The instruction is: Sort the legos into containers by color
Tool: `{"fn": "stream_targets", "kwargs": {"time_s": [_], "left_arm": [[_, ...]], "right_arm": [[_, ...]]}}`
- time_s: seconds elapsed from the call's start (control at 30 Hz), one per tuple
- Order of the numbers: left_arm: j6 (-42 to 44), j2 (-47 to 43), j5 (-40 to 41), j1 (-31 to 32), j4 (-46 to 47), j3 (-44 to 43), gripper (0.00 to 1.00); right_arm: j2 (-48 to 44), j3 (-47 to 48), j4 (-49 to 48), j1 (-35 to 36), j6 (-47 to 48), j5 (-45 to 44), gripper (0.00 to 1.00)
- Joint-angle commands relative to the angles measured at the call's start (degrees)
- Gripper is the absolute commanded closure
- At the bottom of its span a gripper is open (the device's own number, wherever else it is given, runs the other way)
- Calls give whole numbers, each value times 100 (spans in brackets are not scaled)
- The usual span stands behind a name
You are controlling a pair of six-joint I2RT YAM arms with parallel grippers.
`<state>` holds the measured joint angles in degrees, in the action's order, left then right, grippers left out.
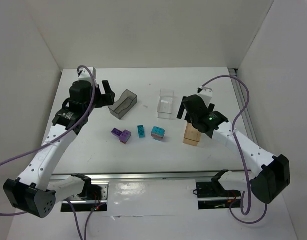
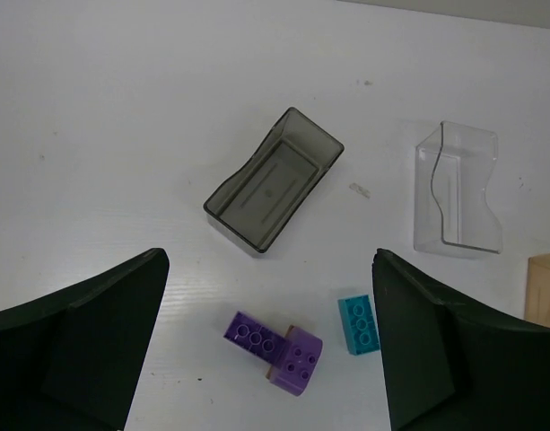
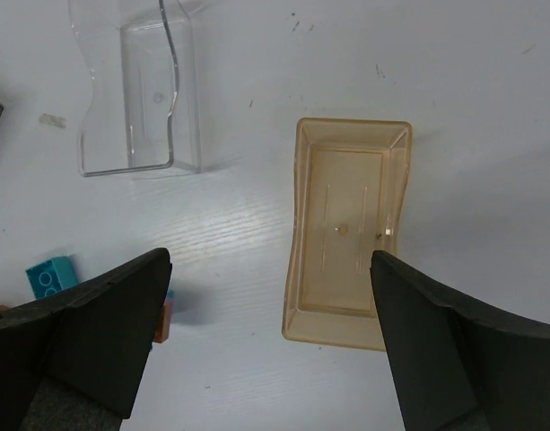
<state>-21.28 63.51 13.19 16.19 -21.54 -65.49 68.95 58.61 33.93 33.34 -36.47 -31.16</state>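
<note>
Two joined purple legos (image 1: 121,135) lie at the table's front left, with a brown edge showing under them in the left wrist view (image 2: 275,346). A teal lego (image 1: 141,131) lies to their right. Another teal lego (image 1: 158,133) sits on an orange-brown piece (image 3: 163,319). The dark grey container (image 1: 123,104), the clear container (image 1: 166,104) and the tan container (image 1: 192,135) all look empty. My left gripper (image 1: 105,94) is open, high above the purple legos (image 2: 267,260). My right gripper (image 1: 190,116) is open above the tan container (image 3: 268,259).
White walls close the table on the left, back and right. A metal rail (image 1: 153,176) runs along the near edge. Purple cables (image 1: 243,107) loop off both arms. A small scrap (image 2: 359,189) lies between the dark and clear containers.
</note>
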Motion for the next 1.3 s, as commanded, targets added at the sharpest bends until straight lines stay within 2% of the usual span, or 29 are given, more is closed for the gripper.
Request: {"fn": "stream_targets", "kwargs": {"time_s": [0.0, 0.13, 0.27, 0.4, 0.47, 0.67, 0.93, 1.03, 1.07, 1.1, 1.17, 1.27], "left_arm": [[88, -13, -334, -1, -289, -324, 0], [89, -233, -527, -1, 17, 70, 0], [141, -163, -1011, -1, 71, 125, 0], [325, -102, -1336, -1, 19, 186, 0], [388, -154, -1389, -1, -51, 134, 0], [440, -295, -1258, -1, -52, 247, 0], [739, -173, -1451, -1, -105, 300, 0], [739, -119, -1389, -1, -105, 362, 0], [800, -58, -1450, -1, -105, 362, 0], [801, -5, -1451, -1, -105, 362, 0], [801, -5, -1600, -1, -53, 362, 0], [853, -5, -1548, -1, -52, 415, 0]], "right_arm": [[-57, -25, 69, 76, -281, -409, 1], [-57, -25, -218, 137, 305, -85, 1], [-179, -147, -966, 199, 1193, 1265, 1], [188, 88, -1249, 260, 2308, 2724, 2], [382, 203, -1188, 409, 2880, 3000, 3], [1155, 668, -881, 656, 3882, 3362, 3], [1999, 845, -1117, 761, 3937, 3669, 5], [2131, 898, -1064, 823, 3990, 3740, 10], [2132, 898, -1064, 823, 3990, 3740, 16], [2132, 898, -1064, 823, 3990, 3740, 16], [2193, 845, -1064, 823, 3990, 3740, 23], [2246, 845, -1003, 875, 3990, 3740, 26]]}}
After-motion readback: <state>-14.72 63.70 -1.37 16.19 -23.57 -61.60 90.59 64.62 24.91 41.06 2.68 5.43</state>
